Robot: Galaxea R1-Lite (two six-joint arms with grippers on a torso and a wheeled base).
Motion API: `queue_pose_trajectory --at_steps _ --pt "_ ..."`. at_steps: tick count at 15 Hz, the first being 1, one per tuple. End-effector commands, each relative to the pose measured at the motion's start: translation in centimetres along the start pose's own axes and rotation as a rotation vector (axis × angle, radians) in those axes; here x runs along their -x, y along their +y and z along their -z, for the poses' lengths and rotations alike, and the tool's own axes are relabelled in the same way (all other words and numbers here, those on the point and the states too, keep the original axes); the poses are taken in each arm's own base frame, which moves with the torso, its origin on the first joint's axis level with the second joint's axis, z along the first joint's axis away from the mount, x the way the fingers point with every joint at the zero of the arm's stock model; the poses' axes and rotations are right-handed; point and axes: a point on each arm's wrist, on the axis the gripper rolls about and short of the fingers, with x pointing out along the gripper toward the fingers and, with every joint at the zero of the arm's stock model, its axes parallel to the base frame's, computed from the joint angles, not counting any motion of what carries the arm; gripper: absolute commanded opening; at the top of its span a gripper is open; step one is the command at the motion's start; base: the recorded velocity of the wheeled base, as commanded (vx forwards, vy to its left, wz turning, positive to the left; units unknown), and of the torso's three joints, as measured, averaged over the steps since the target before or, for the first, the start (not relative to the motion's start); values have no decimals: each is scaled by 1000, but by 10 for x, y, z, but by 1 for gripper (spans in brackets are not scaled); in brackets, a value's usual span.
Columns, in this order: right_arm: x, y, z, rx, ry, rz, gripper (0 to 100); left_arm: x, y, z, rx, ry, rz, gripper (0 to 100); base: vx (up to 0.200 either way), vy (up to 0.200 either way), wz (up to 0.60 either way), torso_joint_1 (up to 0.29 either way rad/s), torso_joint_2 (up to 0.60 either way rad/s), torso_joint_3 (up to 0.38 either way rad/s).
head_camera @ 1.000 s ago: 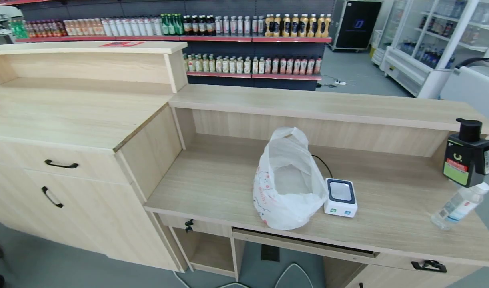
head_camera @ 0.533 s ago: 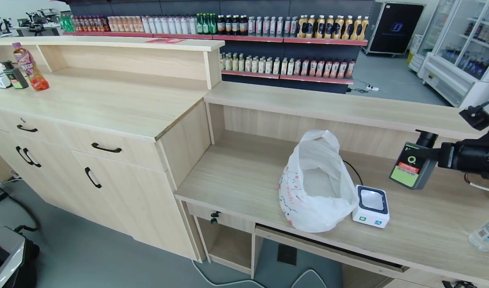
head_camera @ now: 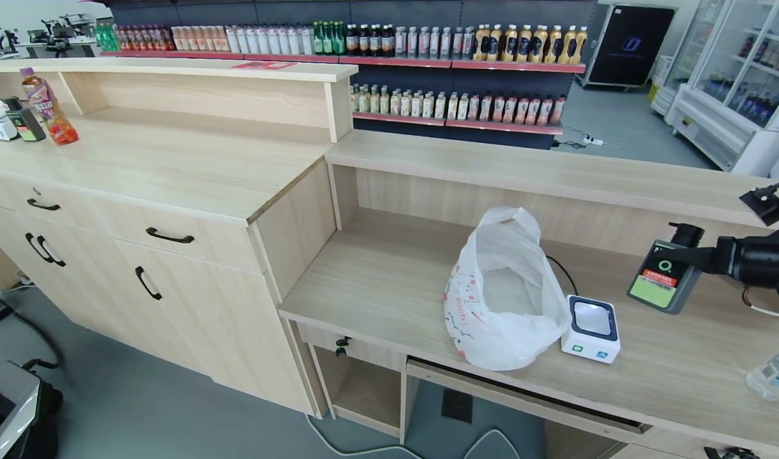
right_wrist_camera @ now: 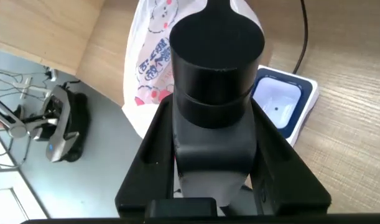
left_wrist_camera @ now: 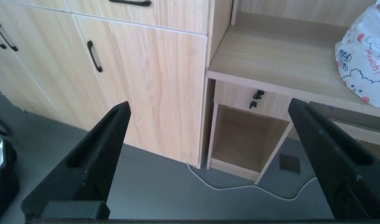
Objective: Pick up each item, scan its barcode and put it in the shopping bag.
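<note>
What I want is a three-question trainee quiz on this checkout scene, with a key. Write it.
1. True or false: the right pincer grips a dark bottle clear of the counter.
2. Relative to the shopping bag, the scanner stands: A inside it; B beside it; C on top of it.
3. Fill in: the left pincer is ___.
Key: 1 true; 2 B; 3 open.

Holds a dark pump bottle (head_camera: 663, 280) clamped, slightly tilted, in the right end effector (head_camera: 688, 255) at the right edge of the head frame, stretched in level from the right. Aims the left end effector (left_wrist_camera: 208, 155) nearly level, fingers (left_wrist_camera: 93, 155) spread wide toward the lower corners of the left wrist frame.
</note>
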Motion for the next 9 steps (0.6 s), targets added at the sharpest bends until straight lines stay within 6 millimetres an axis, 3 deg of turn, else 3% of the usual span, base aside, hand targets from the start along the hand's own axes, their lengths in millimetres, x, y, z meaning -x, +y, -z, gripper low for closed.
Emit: queue_pose_trajectory --at_steps 1,4,9 --pt "-16 -21 2 -4 18 -3 0 0 0 0 0 0 0 100 0 0 0 0 0 0" --pt "-33 -41 17 76 62 -21 0 0 0 0 0 0 0 100 0 0 0 0 0 0" --pt "-52 -57 31 107 93 -69 0 0 0 0 0 0 0 100 0 0 0 0 0 0"
